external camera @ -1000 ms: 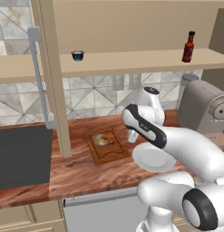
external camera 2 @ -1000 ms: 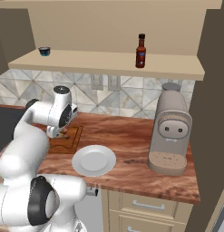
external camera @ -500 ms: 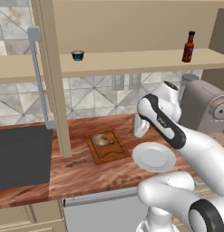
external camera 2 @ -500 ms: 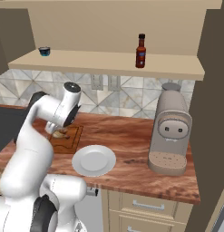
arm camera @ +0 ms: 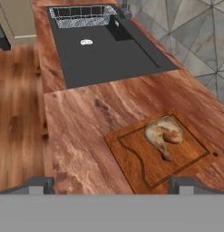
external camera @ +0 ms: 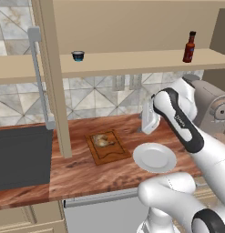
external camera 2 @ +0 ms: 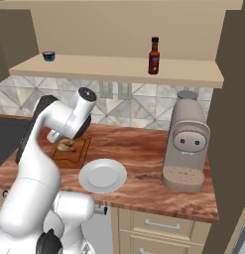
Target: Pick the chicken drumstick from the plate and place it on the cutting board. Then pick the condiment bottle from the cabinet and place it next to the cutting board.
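The chicken drumstick is lying on the cutting board, toward the board's back half, with its bone end tapering toward the groove; in the hand view the drumstick is sitting inside the grooved border of the board. The board is resting flat on the reddish wood countertop, just to the right of the tan post of the cabinet.

The white plate is sitting bare on the counter just to the right of the board, near it but apart. The gripper is hanging above the counter behind the plate, to the right of the board, with its fingers spread wide and nothing between them; in the hand view the two finger tips are standing far apart at the bottom.

The condiment bottle is standing upright on the cabinet's long shelf, toward its right end, well apart from the small dark cup further left on the same shelf. A grey coffee machine is standing on the counter to the right of the plate, and a dark sink is lying to the left of the board.
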Robot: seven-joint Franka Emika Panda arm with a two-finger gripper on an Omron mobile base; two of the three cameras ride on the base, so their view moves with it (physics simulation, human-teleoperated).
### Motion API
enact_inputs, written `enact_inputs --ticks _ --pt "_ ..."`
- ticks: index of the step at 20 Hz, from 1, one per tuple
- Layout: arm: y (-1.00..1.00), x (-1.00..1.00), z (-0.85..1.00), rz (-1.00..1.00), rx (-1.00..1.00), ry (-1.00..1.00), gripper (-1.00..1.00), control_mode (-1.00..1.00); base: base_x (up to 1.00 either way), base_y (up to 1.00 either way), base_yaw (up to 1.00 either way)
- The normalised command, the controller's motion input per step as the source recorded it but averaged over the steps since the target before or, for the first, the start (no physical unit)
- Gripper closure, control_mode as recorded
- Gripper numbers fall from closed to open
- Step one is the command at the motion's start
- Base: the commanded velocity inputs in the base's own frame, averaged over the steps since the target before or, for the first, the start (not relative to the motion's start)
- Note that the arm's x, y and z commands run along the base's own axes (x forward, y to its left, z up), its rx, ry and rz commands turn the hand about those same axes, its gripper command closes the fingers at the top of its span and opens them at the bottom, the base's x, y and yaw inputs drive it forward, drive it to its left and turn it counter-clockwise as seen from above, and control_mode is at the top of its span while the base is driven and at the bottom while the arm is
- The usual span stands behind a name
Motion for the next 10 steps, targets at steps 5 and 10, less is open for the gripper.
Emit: enact_inputs --ticks 5,10 --pt "-0.08 -0.22 0.19 -0.01 0.08 -0.07 -1.00 -1.00 0.00 0.00 0.00" --pt "-0.09 -0.21 0.16 -0.06 0.06 -0.09 -1.00 -1.00 0.00 0.00 0.00"
